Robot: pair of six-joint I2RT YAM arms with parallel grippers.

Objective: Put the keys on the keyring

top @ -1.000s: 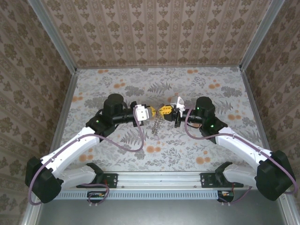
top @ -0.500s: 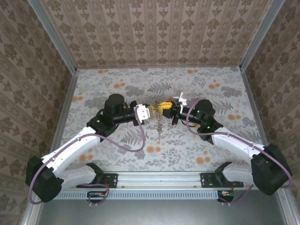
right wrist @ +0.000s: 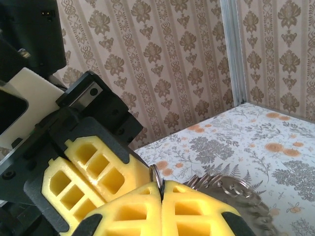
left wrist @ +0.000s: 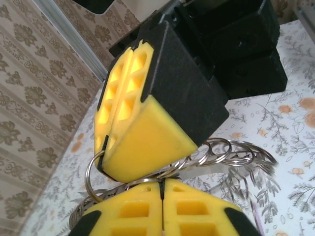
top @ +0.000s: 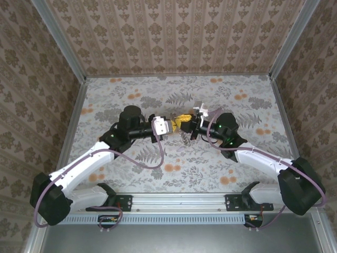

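Observation:
The keyring [left wrist: 231, 153] is a chain of linked silver split rings, hanging between both grippers above the table. My left gripper [left wrist: 163, 183] is shut, pinching a ring at its yellow tips. My right gripper [right wrist: 161, 186] is shut on a ring [right wrist: 155, 175] that stands up out of its seam. The rest of the ring chain [right wrist: 231, 189] trails to its right. From above, the left gripper [top: 171, 125] and right gripper [top: 186, 122] meet tip to tip, with the keyring [top: 184, 137] dangling below them. The red-headed key is out of view.
The flowered tabletop [top: 221, 163] lies under both arms. Patterned walls [top: 174, 37] with metal corner posts [top: 58, 42] enclose the back and sides. Purple cables [top: 152, 158] loop from the arms near the table.
The right gripper has turned. The hanging ring chain has shifted slightly right and hangs shorter than before.

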